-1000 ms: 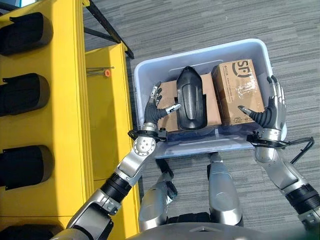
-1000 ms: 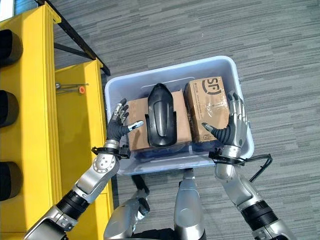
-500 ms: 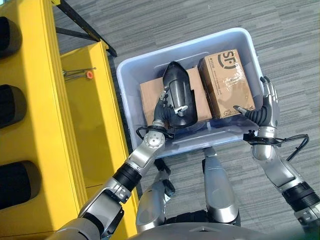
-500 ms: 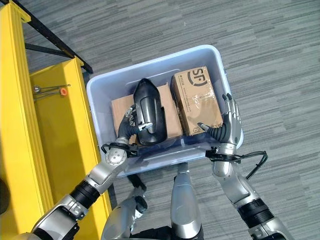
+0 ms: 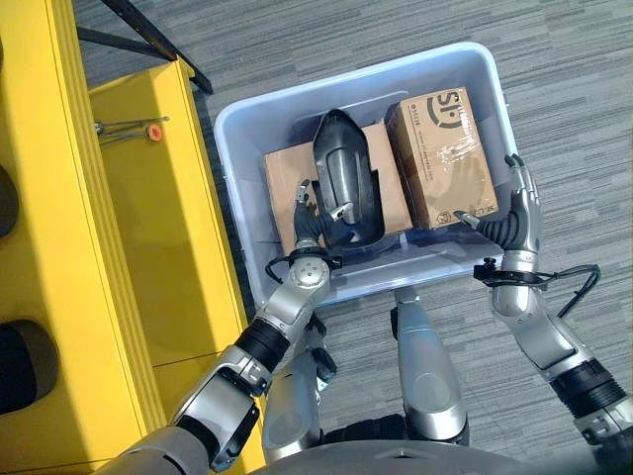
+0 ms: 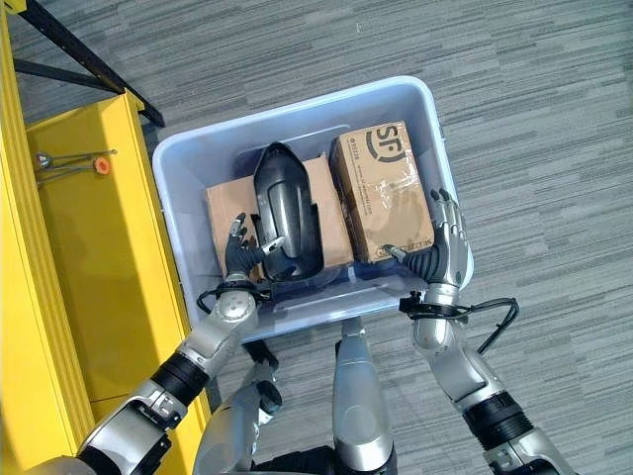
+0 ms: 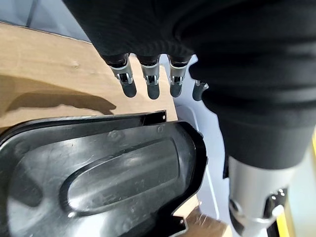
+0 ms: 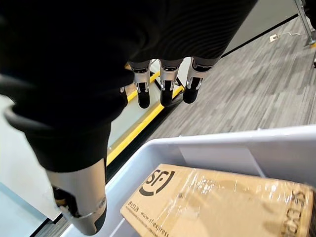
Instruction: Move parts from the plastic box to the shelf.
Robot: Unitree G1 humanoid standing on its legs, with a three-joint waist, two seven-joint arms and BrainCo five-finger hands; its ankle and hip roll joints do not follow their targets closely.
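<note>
A pale blue plastic box (image 5: 229, 148) stands on the carpet in front of me. Inside, a black moulded part (image 5: 341, 173) lies on a flat cardboard box (image 5: 282, 188), beside a taped carton (image 5: 440, 158). My left hand (image 5: 309, 223) is inside the box at the part's near left edge. It is open, with straight fingers (image 7: 150, 84) over the cardboard and the thumb against the part (image 7: 98, 182). My right hand (image 5: 514, 218) hovers open at the box's right rim, its thumb at the carton's (image 8: 222, 202) near corner.
The yellow shelf (image 5: 148, 218) runs along the left, close to the box. A thin tool with an orange cap (image 5: 148, 129) lies on its lower ledge. A dark part (image 5: 15, 366) sits in a slot at the far left. Grey carpet surrounds the box.
The camera has shifted, sliding the shelf leftward in view. My left hand has lowered beside the black part's left edge. The right hand stays by the right rim.
</note>
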